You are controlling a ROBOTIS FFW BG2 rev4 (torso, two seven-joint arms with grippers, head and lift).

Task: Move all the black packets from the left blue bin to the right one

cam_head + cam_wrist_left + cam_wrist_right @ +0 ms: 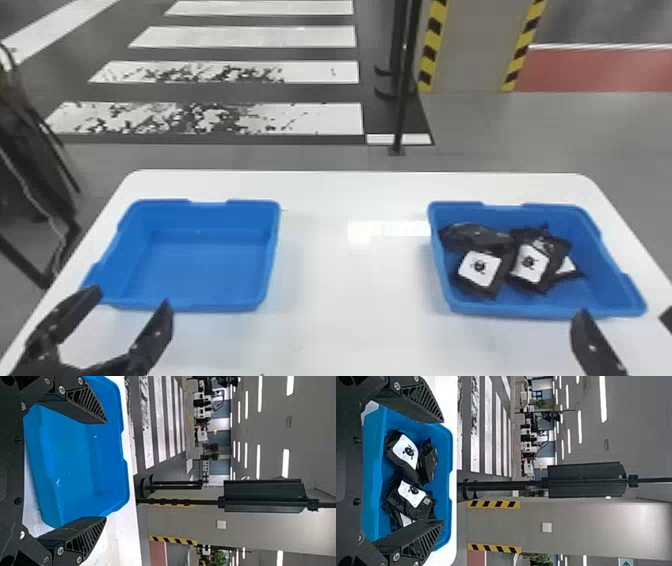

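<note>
1. Packets (555,250) and bins alike are carried by the white counter (355,280), which has rounded far corners.
2. Two blue bins stand on it, well apart. The left bin (200,272) shows its floor and inner walls; the right bin (600,285) holds the packets.
3. Left pincer (131,296): released, fingers wide apart, near the left bin's near side in the head view.
4. Right pincer (625,314): released too, fingers spread, by the right bin's near side in the head view.
5. At least four black packets lie bunched in the right bin, mostly toward its left side, some overlapping. One dark packet lies at the back left.
6. White labels (479,267) with a dark emblem face up on two packets; part of another label shows beside them.
</note>
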